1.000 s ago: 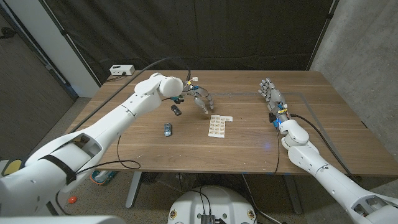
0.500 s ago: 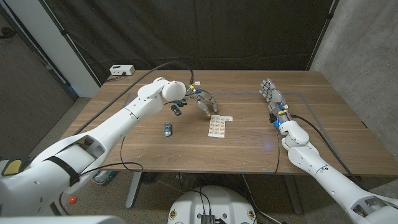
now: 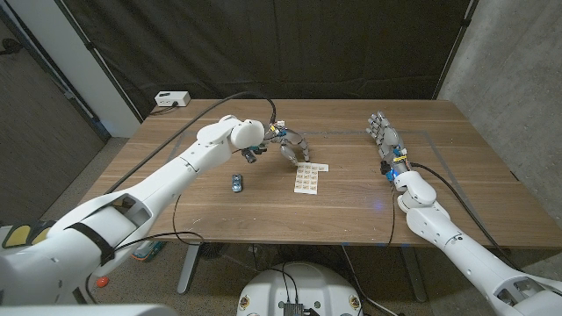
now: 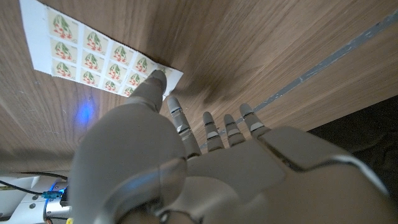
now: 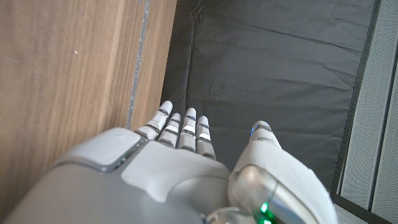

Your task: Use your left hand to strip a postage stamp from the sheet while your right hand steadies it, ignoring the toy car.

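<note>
The wooden table (image 3: 219, 206) spans the middle of the head view, with black curtains behind it. The left arm (image 3: 167, 180) stretches in a long diagonal from the lower left corner up toward the centre, and its left hand (image 3: 294, 147) hangs over the far end of the stamp sheet (image 3: 306, 177), which lies flat just right of centre. In the left wrist view the fingers (image 4: 208, 127) are spread a little apart and reach out over bare wood, while the thumb tip sits at the sheet's white corner (image 4: 168, 78); whether it presses the paper or only hovers over it I cannot tell. Nothing is held in that hand.

The right arm (image 3: 448, 230) comes in from the lower right corner, and the right hand (image 3: 385, 140) stands by itself in the right part of the frame, well apart from the sheet, fingers straight, close together and empty.

A white box (image 3: 172, 99) with a cable sits at the table's upper left corner. The toy car (image 3: 237, 182) rests left of the sheet, near it but not touching, below the left wrist.
</note>
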Robot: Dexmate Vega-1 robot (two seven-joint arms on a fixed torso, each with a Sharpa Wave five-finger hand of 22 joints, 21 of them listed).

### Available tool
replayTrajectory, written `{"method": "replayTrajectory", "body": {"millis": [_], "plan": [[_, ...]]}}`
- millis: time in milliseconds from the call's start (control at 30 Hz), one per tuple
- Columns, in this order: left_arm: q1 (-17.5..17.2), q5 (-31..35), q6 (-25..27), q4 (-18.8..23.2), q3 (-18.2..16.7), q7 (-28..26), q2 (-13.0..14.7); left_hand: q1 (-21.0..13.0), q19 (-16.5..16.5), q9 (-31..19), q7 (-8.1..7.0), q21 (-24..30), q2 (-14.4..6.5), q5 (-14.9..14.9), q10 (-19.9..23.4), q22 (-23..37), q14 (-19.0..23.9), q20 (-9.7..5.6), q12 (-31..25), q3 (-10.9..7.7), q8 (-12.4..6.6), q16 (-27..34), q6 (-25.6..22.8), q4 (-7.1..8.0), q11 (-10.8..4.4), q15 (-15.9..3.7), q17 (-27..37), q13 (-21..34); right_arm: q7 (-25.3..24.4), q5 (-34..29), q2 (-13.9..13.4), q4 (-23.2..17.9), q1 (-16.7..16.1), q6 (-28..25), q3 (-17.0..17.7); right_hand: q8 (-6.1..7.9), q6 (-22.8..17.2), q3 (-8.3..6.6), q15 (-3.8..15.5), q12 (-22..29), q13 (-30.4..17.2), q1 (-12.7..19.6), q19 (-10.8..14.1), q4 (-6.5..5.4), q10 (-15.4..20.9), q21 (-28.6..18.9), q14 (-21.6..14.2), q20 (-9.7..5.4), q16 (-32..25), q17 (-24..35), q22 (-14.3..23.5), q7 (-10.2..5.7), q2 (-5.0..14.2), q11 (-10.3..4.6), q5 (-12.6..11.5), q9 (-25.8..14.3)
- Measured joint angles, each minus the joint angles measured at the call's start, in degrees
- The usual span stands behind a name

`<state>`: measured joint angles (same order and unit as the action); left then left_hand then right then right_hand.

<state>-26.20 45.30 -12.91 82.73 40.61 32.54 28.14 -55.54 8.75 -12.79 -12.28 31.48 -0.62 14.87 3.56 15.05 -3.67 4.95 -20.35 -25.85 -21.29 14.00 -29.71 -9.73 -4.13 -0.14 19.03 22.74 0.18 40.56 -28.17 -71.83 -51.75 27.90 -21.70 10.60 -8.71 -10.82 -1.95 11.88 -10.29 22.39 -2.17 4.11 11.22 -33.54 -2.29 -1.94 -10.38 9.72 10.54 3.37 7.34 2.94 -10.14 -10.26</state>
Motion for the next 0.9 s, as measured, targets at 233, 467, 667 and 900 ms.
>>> {"method": "replayTrajectory", "body": {"millis": [233,467,667,900], "plan": [[-0.3,0.6,-1.5,-1.7,0.1,-2.8,-0.4,-0.9,-0.3,0.0,-0.29,0.4,0.1,0.0,-0.2,0.0,-0.1,-0.3,-0.3,-0.23,0.44,0.0,1.0,0.23,-0.2,-0.12,0.0,0.3,0.1,0.0,0.2,0.4,0.3,0.0,0.0,0.0,0.0,0.0,-0.1,0.0,0.0,-0.5,0.0,0.0,0.0,0.3,-0.1,0.0,0.0,0.0,0.0,0.0,-0.08,0.0,0.0,0.0],[-0.6,1.3,-3.3,-3.4,0.4,-5.8,-0.7,-1.2,-0.3,0.0,-0.19,0.4,-0.1,0.0,-0.6,0.0,-0.3,-0.3,-0.3,-0.23,0.89,0.0,1.5,0.23,-0.6,-0.29,0.0,0.5,0.1,-0.3,0.5,0.9,0.7,0.0,0.1,0.0,0.0,0.0,-0.1,0.0,0.0,-0.5,0.2,0.0,0.0,0.3,-0.1,0.17,0.0,0.0,0.0,0.01,-0.08,0.0,0.0,0.0],[-0.6,1.6,-5.4,-5.0,0.7,-8.0,-0.9,-1.4,-0.5,0.0,-0.5,0.9,0.1,0.0,-0.6,0.0,-0.1,-0.53,-0.3,-0.23,1.17,-0.2,1.8,0.23,-0.6,-0.5,0.0,0.6,0.1,-0.5,0.8,1.3,1.0,0.0,0.1,0.0,0.0,-0.01,-0.1,0.0,0.0,-0.5,0.4,0.0,0.0,0.8,-0.1,0.4,0.0,0.0,0.0,0.0,-0.08,0.0,0.0,0.0],[-0.6,1.5,-7.3,-6.6,0.8,-9.8,-1.0,-2.7,-1.2,-0.1,0.55,1.3,0.3,-0.5,-0.6,-0.2,0.6,-0.65,-1.3,-0.04,0.17,-0.2,-0.6,0.42,-0.61,-1.2,0.0,1.2,-0.1,-0.8,1.1,1.6,1.4,0.0,0.2,0.0,0.0,-0.01,-0.41,0.0,0.0,-0.5,0.4,-0.01,0.0,0.8,-0.4,0.4,0.0,0.0,0.0,0.01,-0.08,0.0,0.0,0.0]]}}
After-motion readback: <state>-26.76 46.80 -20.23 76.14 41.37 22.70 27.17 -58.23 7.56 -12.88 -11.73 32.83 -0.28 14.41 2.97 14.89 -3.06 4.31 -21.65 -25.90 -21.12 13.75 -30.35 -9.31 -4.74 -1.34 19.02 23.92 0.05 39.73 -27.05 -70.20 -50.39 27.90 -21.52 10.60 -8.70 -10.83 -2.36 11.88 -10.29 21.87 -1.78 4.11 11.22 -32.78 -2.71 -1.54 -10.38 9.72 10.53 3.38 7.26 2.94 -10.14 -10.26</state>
